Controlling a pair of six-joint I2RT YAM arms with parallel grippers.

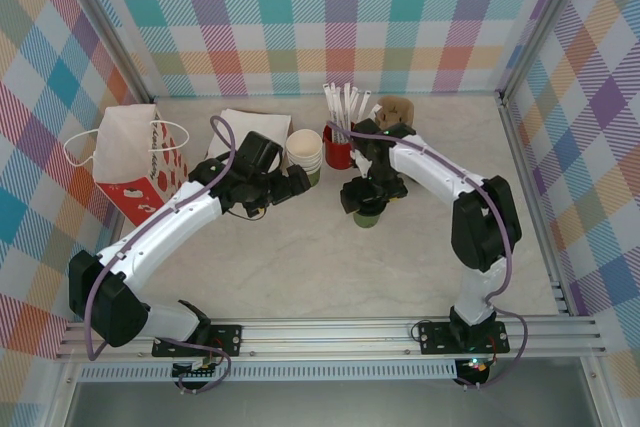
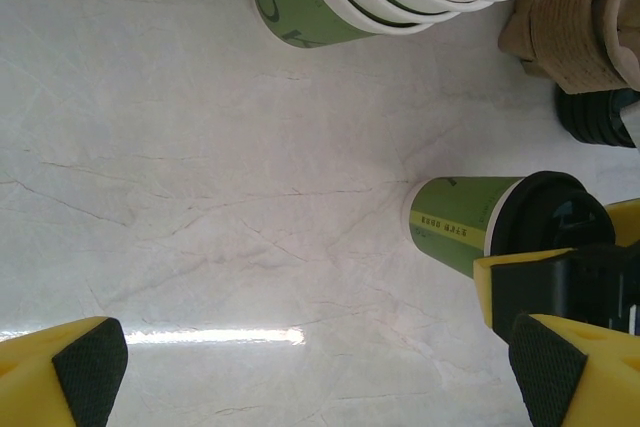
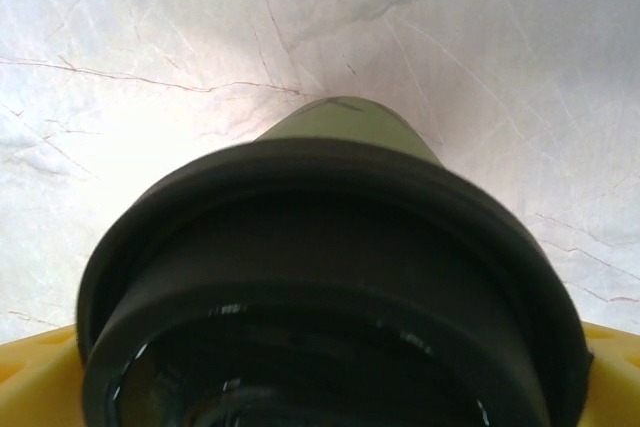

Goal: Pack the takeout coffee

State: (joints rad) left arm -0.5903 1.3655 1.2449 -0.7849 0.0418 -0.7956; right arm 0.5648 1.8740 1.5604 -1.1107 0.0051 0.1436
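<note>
The takeout coffee, a green paper cup with a black lid, stands upright mid-table. My right gripper hangs straight over it, open, one yellow finger on each side of the lid. In the right wrist view the black lid sits between the fingers, with the green cup wall beyond it. My left gripper stands open to the cup's left with nothing in it. In the left wrist view its fingertips are wide apart over bare table, and the coffee shows at right.
A stack of white-rimmed paper cups stands just behind my left gripper. A red cup with white straws and a brown cardboard carrier are at the back. A red and white paper bag stands at left. Black lids lie by the carrier.
</note>
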